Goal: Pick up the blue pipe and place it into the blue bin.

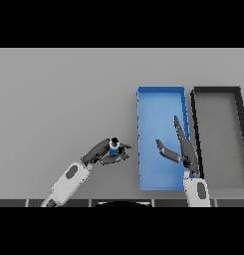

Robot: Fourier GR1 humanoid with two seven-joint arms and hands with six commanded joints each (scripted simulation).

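While the left hand (107, 152) is curling its fingers and thumb around the blue pipe (114, 146), the pipe is sitting in that grasp above the grey table (63, 99), just to the left of the blue bin (161, 107) and not yet over it. The piece is standing roughly upright in the hand, with its dark open end on top. Judging from this, the step in hand is the carry: the pipe is looking secured, and what remains is taking it rightward across the bin's near-left wall. To do that well, the hand is needing enough height to clear the rim, a steady wrist so the pipe is not slipping, and a release only once the pipe is fully over the blue floor.

Further right, the right hand (182, 149) is hovering over the bin with fingers straight and thumb spread, holding nothing; it is occupying part of the drop area, so the left side of the bin is looking like the safer target. Beside the bin, a black bin (238, 124) is standing.

No brand, label or writing is showing anywhere.
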